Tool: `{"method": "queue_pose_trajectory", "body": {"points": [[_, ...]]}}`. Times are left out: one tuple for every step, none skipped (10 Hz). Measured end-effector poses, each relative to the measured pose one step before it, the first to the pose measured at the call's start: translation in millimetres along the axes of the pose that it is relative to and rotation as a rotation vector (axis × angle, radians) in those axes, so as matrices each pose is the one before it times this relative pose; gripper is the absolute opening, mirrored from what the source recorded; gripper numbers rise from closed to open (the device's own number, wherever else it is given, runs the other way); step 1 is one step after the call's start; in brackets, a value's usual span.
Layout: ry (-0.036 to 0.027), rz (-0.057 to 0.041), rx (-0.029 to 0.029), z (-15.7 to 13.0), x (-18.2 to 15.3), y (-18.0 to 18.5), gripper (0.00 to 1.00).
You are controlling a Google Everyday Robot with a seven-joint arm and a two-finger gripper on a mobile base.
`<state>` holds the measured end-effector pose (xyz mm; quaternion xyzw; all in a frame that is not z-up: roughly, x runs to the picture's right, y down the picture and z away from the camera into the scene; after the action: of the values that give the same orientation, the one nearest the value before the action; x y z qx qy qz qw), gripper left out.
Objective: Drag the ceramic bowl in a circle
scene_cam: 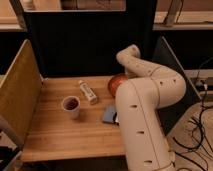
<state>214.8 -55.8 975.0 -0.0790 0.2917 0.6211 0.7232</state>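
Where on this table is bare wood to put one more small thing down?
Bare wood: the front strip of the table, below the white cup; and the back-left corner, between the side panel and the bottle. Crowded: the right, where the arm partly covers the ceramic bowl and blue pad; gripper hidden behind it.

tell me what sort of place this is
Probably a robot test station in a lab: a wooden table walled by side boards and a dark back panel, with loose cables on the floor. The gripper is hidden behind the arm, near the ceramic bowl.
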Motion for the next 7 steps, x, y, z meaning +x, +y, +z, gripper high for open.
{"method": "queue_pose_trajectory", "body": {"points": [[-0.0086,-0.00177,0.00861,-1.59,-5.41,3.38,0.0],[-0.00234,-0.00746,0.0004,0.0,-2.18,6.79,0.0],[0.00033,-0.0144,-0.00677,0.71,0.47,10.59,0.0],[0.00027,-0.02531,-0.01161,-0.94,1.55,16.21,0.0],[0.00204,-0.02492,-0.00968,-1.93,3.98,11.69,0.0],[0.00161,-0.01814,-0.00668,-3.77,4.52,6.4,0.0],[0.0023,-0.02741,0.00064,-6.21,8.87,4.37,0.0]]}}
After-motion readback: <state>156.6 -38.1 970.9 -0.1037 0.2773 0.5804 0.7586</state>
